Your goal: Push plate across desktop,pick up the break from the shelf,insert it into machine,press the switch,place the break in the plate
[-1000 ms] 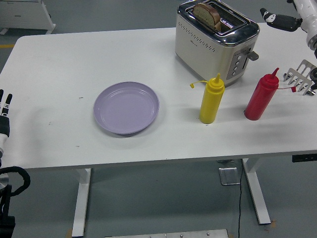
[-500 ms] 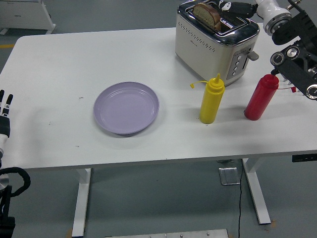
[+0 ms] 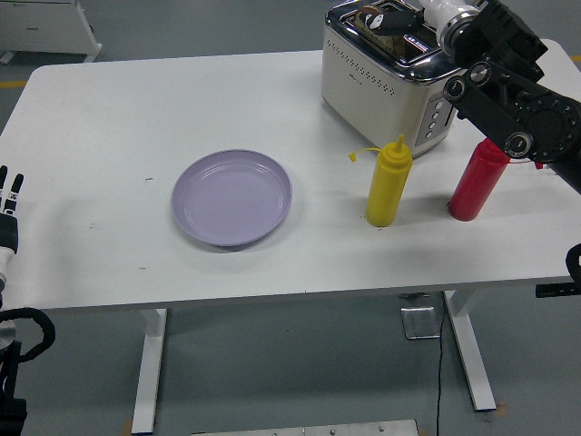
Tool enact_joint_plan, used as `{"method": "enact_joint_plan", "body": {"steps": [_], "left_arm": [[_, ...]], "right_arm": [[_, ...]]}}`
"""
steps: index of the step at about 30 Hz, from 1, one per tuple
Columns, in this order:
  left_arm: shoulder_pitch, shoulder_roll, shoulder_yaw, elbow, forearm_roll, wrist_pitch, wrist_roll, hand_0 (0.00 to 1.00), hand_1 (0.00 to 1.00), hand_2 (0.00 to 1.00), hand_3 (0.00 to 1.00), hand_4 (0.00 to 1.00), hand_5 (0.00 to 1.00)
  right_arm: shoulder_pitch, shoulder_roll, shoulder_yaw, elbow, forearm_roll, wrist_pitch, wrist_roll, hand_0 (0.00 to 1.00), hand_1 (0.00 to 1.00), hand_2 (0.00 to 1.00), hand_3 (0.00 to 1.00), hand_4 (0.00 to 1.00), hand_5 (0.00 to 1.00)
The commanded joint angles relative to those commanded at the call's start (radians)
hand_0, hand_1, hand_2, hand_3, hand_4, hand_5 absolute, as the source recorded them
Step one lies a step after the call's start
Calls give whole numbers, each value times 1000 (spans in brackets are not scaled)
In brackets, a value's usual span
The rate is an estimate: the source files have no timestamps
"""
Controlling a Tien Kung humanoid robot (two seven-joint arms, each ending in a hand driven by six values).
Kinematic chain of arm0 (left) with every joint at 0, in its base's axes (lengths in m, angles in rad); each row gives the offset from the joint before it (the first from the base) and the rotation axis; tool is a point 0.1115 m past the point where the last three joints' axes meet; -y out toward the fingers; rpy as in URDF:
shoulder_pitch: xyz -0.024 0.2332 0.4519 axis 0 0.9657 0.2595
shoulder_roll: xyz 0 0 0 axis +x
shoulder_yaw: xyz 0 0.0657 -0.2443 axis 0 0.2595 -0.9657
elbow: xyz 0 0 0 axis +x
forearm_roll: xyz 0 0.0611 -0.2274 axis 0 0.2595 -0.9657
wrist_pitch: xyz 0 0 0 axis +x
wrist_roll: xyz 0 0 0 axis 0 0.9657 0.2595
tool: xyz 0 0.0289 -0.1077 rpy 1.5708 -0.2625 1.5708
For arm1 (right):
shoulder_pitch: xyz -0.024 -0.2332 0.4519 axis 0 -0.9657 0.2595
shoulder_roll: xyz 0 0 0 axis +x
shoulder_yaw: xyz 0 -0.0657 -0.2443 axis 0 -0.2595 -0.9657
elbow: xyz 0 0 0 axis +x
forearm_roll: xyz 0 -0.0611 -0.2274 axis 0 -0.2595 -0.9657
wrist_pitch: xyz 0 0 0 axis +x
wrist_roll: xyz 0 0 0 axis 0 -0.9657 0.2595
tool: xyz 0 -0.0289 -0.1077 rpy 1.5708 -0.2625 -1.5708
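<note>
Holds nothing yet — lilac plate [image 3: 232,197] at the middle of the white desk [image 3: 109,118]. Sits upright in the toaster [image 3: 392,77] slot at the far right: one bread slice [image 3: 370,22], crust showing above the rim. Just in front, a yellow squeeze bottle [image 3: 389,182], and a red squeeze bottle [image 3: 478,179] beside it, partly behind the black forearm. Right robot hand [image 3: 397,16] now over the toaster top, touching the bread — cannot tell how far the fingers close round it. Half a second ago hovered further right, past the slice; forearm then clear of the toaster front, now crossing it. Left robot hand [image 3: 9,209] unmoved at the left edge, fingers straight, holding nothing.
</note>
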Motion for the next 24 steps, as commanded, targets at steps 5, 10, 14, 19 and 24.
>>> {"method": "enact_joint_plan", "body": {"steps": [5, 10, 14, 19, 24], "left_arm": [[-1, 0, 1, -1, -2, 0, 1, 831, 896, 899, 792, 630, 998], [-3, 1, 1, -1, -3, -1, 1, 831, 897, 899, 792, 630, 998], [-5, 1, -1, -1, -3, -1, 1, 831, 897, 899, 792, 630, 998], [-6, 1, -2, -1, -3, 0, 0, 831, 898, 899, 792, 630, 998], [-8, 1, -1, -1, -5, 0, -1, 831, 897, 899, 792, 630, 998]], "right_arm": [[28, 35, -19, -52, -66, 4, -23, 810, 785, 790, 852, 747, 408], [50, 63, -29, -103, -147, 0, -32, 799, 777, 777, 850, 760, 414], [61, 82, -35, -139, -202, -1, -39, 799, 777, 777, 850, 760, 414], [73, 104, -46, -179, -217, -2, -45, 737, 742, 721, 836, 775, 432], [84, 129, -51, -222, -233, -8, -49, 671, 684, 667, 805, 776, 435]]}}
